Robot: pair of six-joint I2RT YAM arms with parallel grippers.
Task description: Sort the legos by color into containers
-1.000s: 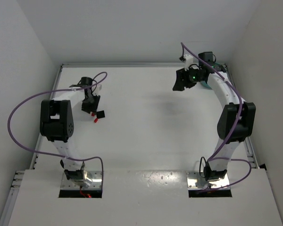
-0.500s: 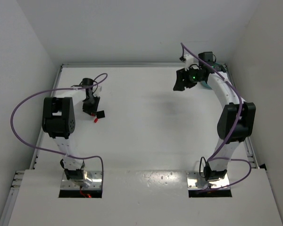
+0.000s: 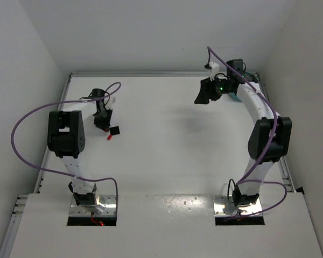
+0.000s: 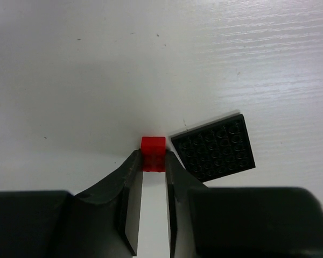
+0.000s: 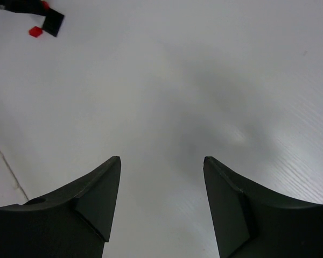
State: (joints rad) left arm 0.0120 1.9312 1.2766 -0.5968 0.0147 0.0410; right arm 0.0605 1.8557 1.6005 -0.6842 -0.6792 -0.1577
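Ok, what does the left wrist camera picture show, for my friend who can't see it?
The left gripper pinches a tiny red lego brick between its two black fingers on the white table. A flat square black lego plate lies tilted just to the brick's right in the picture.

The whole table is covered by the top camera, mounted high behind the arm bases and tilted down. The left wrist camera is set very near the surface, sighted past the left gripper onto a red brick and a black plate. The right wrist camera is placed higher and farther off. The same two pieces are caught at 10 o'clock in its view and at 9 o'clock in the top view.
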